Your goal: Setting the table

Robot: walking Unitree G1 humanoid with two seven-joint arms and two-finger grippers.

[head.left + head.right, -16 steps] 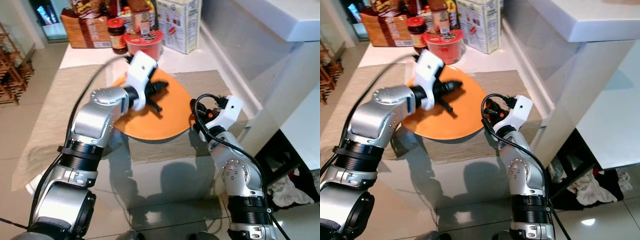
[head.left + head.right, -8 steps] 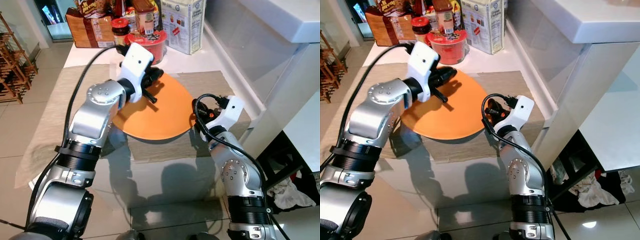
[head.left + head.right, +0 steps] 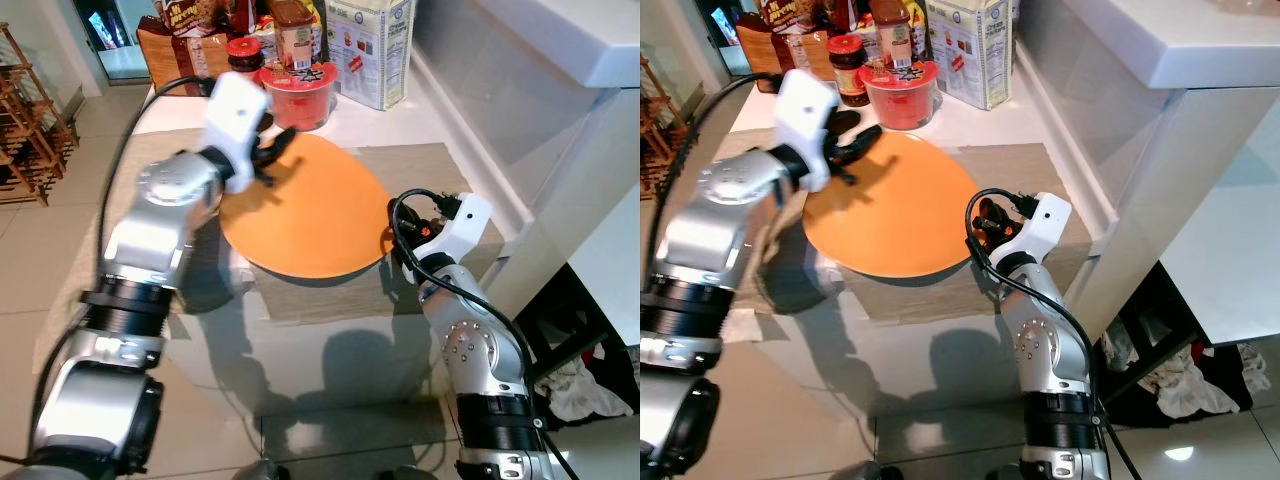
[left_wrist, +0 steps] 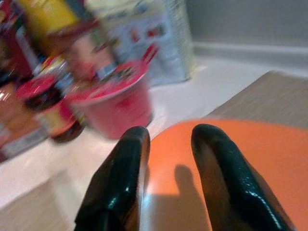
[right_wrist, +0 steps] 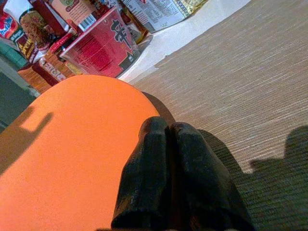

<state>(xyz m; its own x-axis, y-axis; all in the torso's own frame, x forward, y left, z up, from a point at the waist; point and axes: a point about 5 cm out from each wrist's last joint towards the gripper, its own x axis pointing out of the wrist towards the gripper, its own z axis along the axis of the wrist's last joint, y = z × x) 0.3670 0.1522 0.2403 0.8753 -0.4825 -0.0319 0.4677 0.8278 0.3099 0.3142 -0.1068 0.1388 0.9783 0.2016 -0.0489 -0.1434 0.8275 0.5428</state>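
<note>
- The orange placemat is raised above a beige table runner, its long axis running from the far-left corner, by the red noodle cup, toward the near-right edge.
- The left claw hovers over the mat's far-left end, fingers a little apart and holding nothing; in the left wrist view its fingertips point across the mat's edge toward the cup just beyond.
- From that claw the bulk of the mat spreads toward the robot and to its right.
- The right claw rests at the mat's near-right rim, fingers pressed together; whether they pinch the mat's edge I cannot tell, as the tips are hidden against it.
- From this claw the mat stretches away to the left and forward.
- Judged from this, the right claw is nearer to a grippable edge, so any shift of the mat likely turns on it, with the left claw moving away to the left.
- Jars and boxes crowd the table just past the mat.
</note>
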